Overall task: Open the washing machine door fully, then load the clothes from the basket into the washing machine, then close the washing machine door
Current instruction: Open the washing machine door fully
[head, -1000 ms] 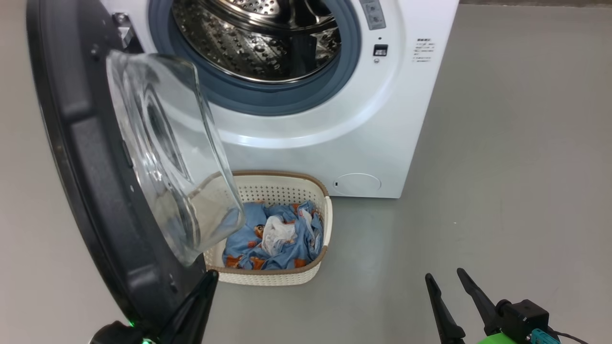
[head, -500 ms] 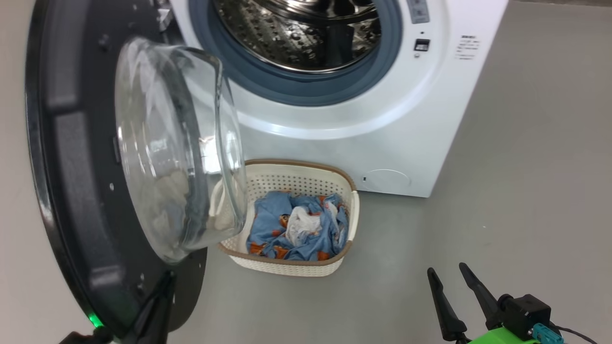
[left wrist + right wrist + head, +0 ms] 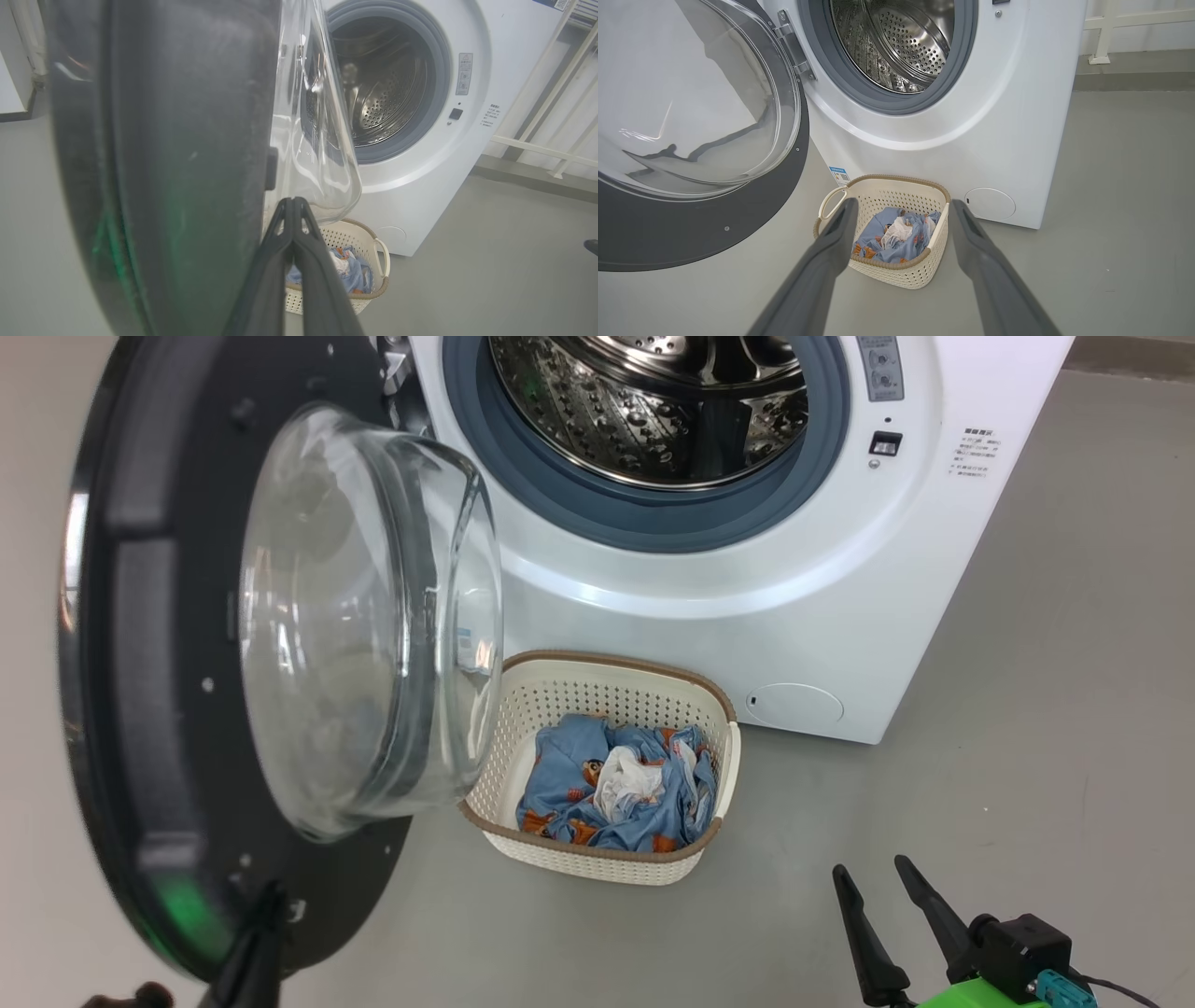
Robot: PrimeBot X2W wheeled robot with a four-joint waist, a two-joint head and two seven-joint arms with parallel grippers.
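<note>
Door [image 3: 168, 663] stands wide open; clothes [image 3: 616, 793] lie in the basket [image 3: 597, 863]. Left end effector [image 3: 293, 201] clenched empty beside the door, right end effector [image 3: 869, 870] released; loading and closing remain

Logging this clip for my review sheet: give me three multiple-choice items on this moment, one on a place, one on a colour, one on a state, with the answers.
1. The basket stands:
A) inside the drum
B) on the floor in front of the washing machine
C) on top of the machine

2. The clothes are mostly:
A) light blue with orange prints
B) plain red
C) black

3. On the right gripper, the fingers are:
A) shut on a garment
B) shut on a basket handle
C) apart, holding nothing

Answers:
1 B: its base rests on the grey floor before the machine's white front.
2 A: blue fabric with orange prints lies around a small white piece.
3 C: both fingers are spread, with bare floor between them.
</note>
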